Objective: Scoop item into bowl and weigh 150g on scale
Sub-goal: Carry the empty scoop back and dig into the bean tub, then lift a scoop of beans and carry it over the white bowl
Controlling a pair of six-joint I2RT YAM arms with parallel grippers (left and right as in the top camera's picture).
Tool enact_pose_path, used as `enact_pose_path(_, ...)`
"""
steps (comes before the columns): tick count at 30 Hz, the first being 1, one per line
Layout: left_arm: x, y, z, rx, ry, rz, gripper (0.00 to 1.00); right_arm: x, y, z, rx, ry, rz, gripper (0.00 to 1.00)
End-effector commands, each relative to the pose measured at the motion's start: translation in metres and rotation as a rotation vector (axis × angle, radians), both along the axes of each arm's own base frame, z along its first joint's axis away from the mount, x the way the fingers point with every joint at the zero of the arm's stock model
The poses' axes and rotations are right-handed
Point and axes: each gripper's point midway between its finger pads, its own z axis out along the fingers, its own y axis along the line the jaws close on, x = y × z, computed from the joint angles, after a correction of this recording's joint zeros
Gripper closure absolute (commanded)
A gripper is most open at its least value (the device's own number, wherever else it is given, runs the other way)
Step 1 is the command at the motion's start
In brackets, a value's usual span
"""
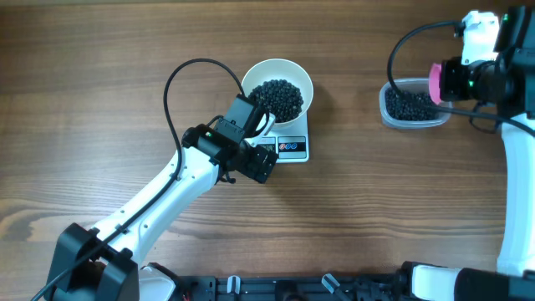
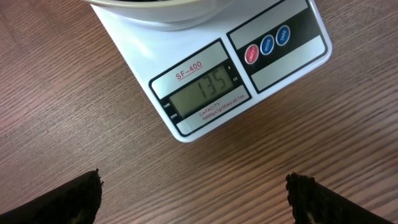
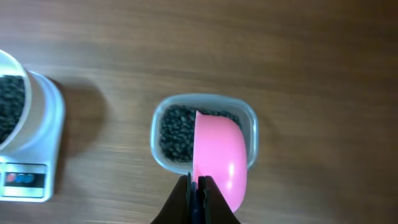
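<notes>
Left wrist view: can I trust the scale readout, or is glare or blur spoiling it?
Left wrist: display sharp, no glare, reads 135; left tool shows only dark, blurred fingertips in the bottom corners. Overhead: scale too small to read the digits. Right wrist: pink scoop close and slightly soft.

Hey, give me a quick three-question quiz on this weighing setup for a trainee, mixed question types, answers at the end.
1. True or false: the round white bowl of tiny black beads stands on the flat white kitchen scale.
2. The right gripper, jaws shut on the pink scoop, hangs over: A) the clear plastic tub; B) the bowl; C) the scale.
3. Fill in: the scale's grey display reads ___.
Key: 1 true; 2 A; 3 135.
</notes>
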Motion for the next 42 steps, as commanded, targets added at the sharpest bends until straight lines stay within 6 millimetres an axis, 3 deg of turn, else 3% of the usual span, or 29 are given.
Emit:
enact_pose_path(1,0.001,0.002,0.004,-0.008,-0.012,-0.005,0.0,0.007,-0.016,-0.028,-0.079,0.095,-0.023,0.96)
enact_pose_path(10,0.001,0.002,0.004,-0.008,-0.012,-0.005,0.0,0.036,-0.024,-0.122,-0.075,0.31,-0.012,0.96)
enact_pose_path(17,0.001,0.002,0.004,-0.008,-0.012,-0.005,0.0,0.072,-0.031,-0.158,-0.093,0.278,0.009,0.96)
enact_pose_path(19,0.001,0.002,0.004,-0.008,-0.012,-0.005,0.0,0.076,-0.022,-0.165,-0.029,0.275,0.032,0.96)
enact_pose_path(23,0.001,0.002,0.004,-0.008,-0.012,-0.005,0.0,0.076,0.025,-0.163,0.23,0.254,0.135,0.96)
enact_pose_path(26,0.001,0.002,0.004,-0.008,-0.012,-0.005,0.0,0.066,0.033,-0.164,0.275,0.292,0.155,0.96)
enact_pose_path(30,0.001,0.002,0.004,-0.008,-0.012,-0.005,0.0,0.032,0.037,-0.171,0.296,0.426,0.181,0.96)
enact_pose_path(33,0.001,0.002,0.004,-0.008,-0.012,-0.005,0.0,0.019,0.016,-0.172,0.335,0.467,0.105,0.96)
enact_pose_path(38,0.001,0.002,0.004,-0.008,-0.012,-0.005,0.0,0.023,-0.022,-0.155,0.59,0.365,-0.05,0.96)
enact_pose_path(42,0.001,0.002,0.004,-0.008,-0.012,-0.005,0.0,0.024,-0.054,-0.147,0.681,0.288,-0.128,0.96)
